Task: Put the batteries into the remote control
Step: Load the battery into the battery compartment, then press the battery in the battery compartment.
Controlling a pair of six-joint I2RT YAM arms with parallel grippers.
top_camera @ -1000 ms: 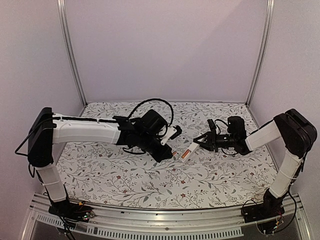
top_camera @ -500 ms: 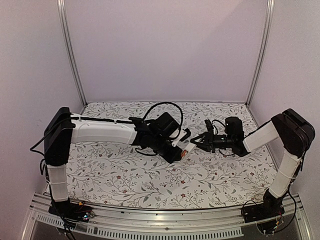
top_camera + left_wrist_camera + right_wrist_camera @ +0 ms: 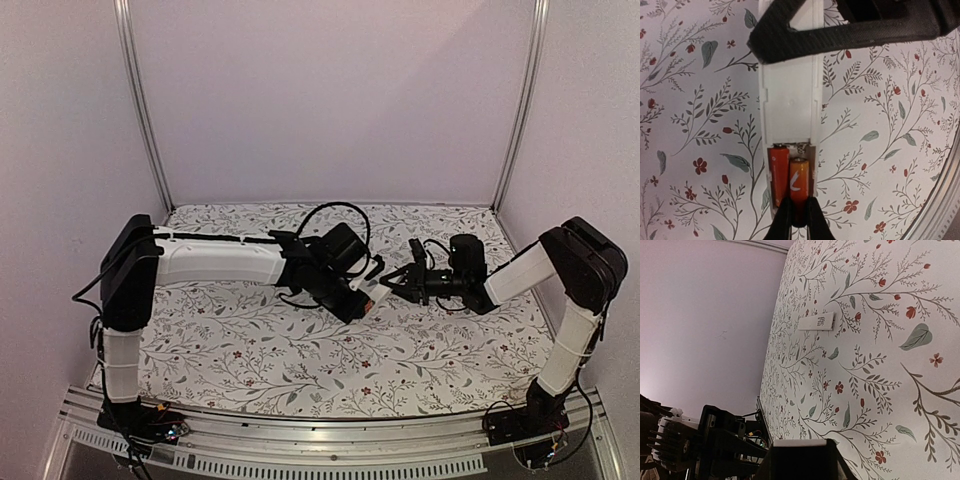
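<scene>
Top view looks down from behind; wrist views sit close (sharing the floral tabletop (image 3: 250, 350)).

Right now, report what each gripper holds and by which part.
The right gripper clamps the remote control across its body. The left gripper pinches the raised battery by its outer end.
</scene>
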